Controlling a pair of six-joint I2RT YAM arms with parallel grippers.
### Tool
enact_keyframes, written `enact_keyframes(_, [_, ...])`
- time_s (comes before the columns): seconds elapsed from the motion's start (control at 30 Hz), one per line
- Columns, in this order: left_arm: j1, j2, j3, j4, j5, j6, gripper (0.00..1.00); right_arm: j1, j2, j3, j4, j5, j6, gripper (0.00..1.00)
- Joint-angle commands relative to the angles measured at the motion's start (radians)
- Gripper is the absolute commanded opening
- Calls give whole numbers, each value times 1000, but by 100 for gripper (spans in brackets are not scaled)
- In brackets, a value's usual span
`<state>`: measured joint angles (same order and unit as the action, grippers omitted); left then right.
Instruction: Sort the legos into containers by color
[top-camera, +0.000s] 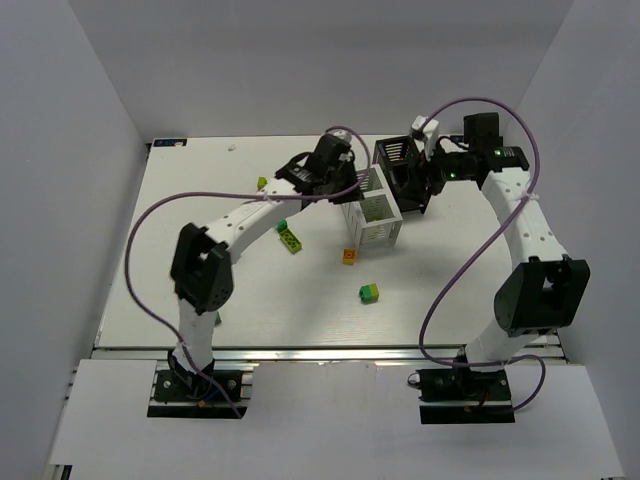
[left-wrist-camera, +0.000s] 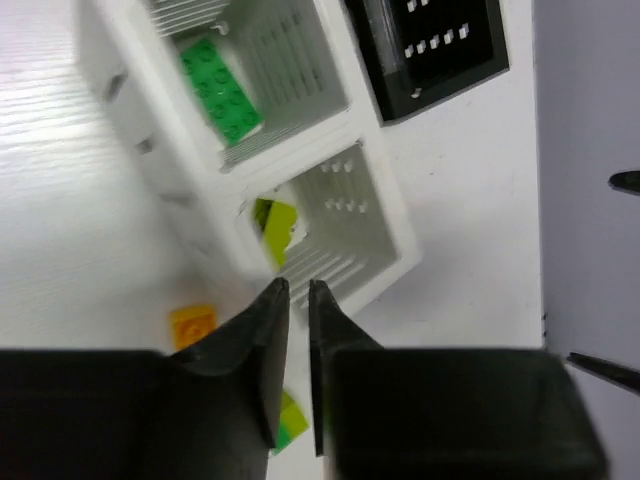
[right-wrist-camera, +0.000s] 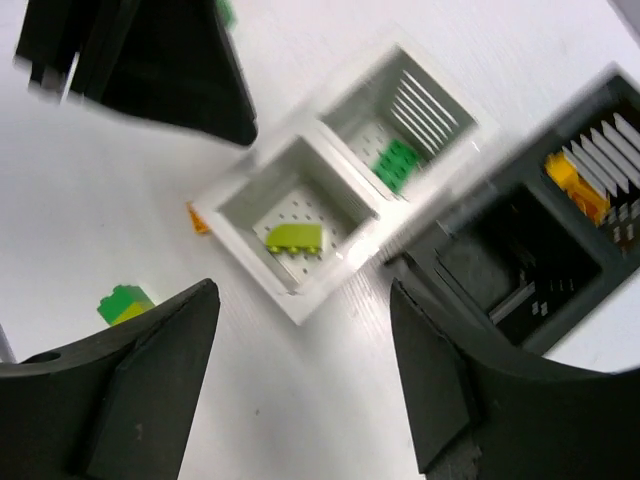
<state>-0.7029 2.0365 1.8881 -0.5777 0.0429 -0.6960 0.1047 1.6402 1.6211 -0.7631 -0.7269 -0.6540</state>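
Your left gripper (left-wrist-camera: 298, 290) hangs just above the white bin (left-wrist-camera: 395, 235). Its fingers are pinched almost together with nothing between them. Your right gripper (right-wrist-camera: 300, 300) is spread wide and empty near the black bin.

Inside the white bin, a green brick (left-wrist-camera: 220, 90) lies in one compartment and a lime brick (left-wrist-camera: 275, 230) in the other. The black bin (right-wrist-camera: 470, 255) just beside it holds an orange piece (right-wrist-camera: 570, 180).

Loose on the table (top-camera: 270, 310), on the white bin's side toward the arm bases:
- an orange brick (top-camera: 349, 256) sits just beside the bin
- a green-and-lime stack (top-camera: 369, 292) sits a little nearer you
- a second stack (top-camera: 288, 235) lies to the bin's left
- a small lime piece (top-camera: 262, 182) lies well to the bin's left

Expect these bricks to be light, rigid and slick, so they will likely skid when nudged and squirt out of a corner pinch. Take each one low, across two flat opposite sides.
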Motion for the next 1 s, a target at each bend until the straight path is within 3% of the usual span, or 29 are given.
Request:
enact_keyframes(0.0, [19, -310, -148, 63, -138, 10, 23, 0, -123, -83, -106, -220, -272, 75])
enact_keyframes(0.07, [54, -419, -373, 113, -153, -14, 23, 6, -166, -156, -163, -278, -478, 81])
enact_keyframes(0.1, [68, -471, -448, 149, -156, -43, 26, 25, -216, -241, -169, -304, -530, 89])
enact_keyframes(0.13, [95, -566, -583, 159, -158, -57, 33, 36, -241, -286, -171, -315, -573, 89])
enact_keyframes(0.2, [111, -648, -694, 161, -170, -91, 52, 97, -310, -372, -174, -306, -651, 90])
enact_keyframes(0.3, [115, -772, -858, 135, -204, -126, 65, 246, -387, -524, -145, -176, -656, 90])
enact_keyframes(0.37, [115, -847, -956, 116, -233, -158, 68, 308, -420, -639, -130, -116, -680, 89])
enact_keyframes(0.6, [115, -1048, -1182, 144, -253, -281, 72, 377, -500, -897, 73, 90, -814, 89])
enact_keyframes(0.97, [115, -1133, -1227, 157, -252, -278, 75, 405, -327, -886, 298, 176, -720, 85])
